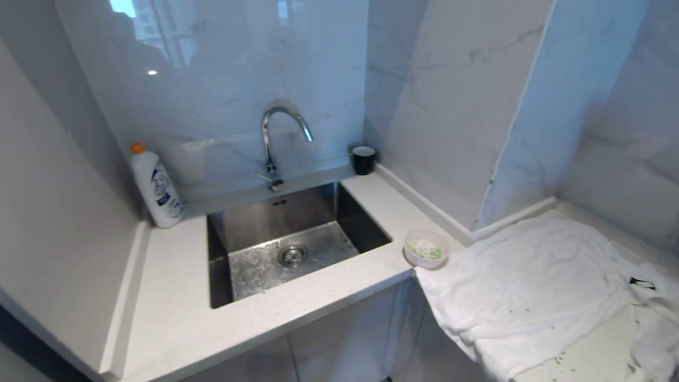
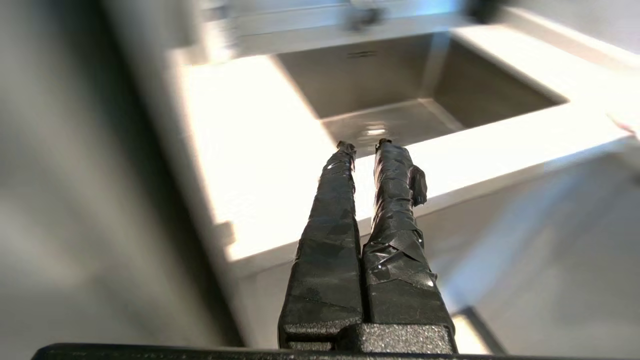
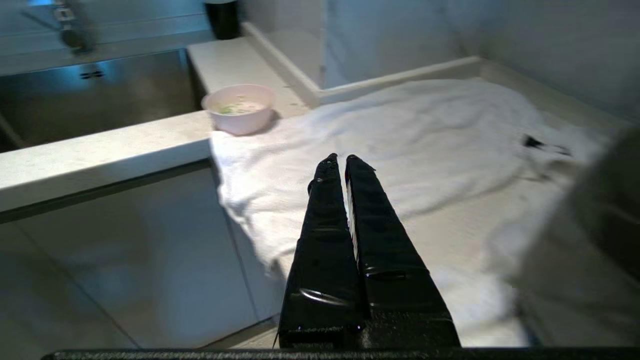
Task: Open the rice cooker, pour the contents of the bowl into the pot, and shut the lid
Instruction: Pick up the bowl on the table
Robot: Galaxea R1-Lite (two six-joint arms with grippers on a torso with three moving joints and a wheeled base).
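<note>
A small pink bowl (image 1: 426, 248) with white and green bits in it stands on the counter corner, between the sink and a white towel; the right wrist view also shows the bowl (image 3: 239, 107). The rice cooker, its pot and its lid are out of view in the head view. Only a dark blurred bulk (image 3: 612, 200) shows at the edge of the right wrist view, and I cannot tell what it is. My left gripper (image 2: 363, 145) hangs shut and empty before the counter edge, facing the sink. My right gripper (image 3: 342, 158) is shut and empty, low in front of the towel.
A steel sink (image 1: 276, 215) with a curved faucet (image 1: 276, 143) is set in the white counter. A white detergent bottle (image 1: 156, 188) stands at its left and a black cup (image 1: 364, 159) in the back corner. The crumpled towel (image 1: 530, 276) covers the right counter and carries green crumbs.
</note>
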